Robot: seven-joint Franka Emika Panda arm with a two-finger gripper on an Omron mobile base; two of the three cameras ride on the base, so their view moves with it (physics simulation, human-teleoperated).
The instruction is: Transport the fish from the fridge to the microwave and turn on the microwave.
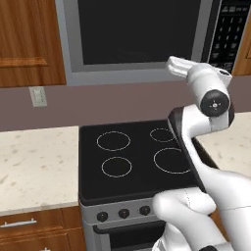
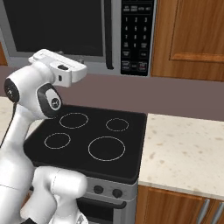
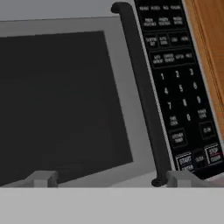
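Before the microwave (image 2: 65, 30), door shut, above the stove (image 1: 137, 157).
Gripper (image 3: 111, 180) spread wide, holding nothing; fish unseen, likely behind the dark door; left to do: press start on the keypad (image 3: 179, 87).

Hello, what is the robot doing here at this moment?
The robot arm has its tool raised in front of the microwave, which hangs above the black stove. The microwave door is closed. In the hand view the tool faces the door handle and the keypad, near the start button. No fish is visible.
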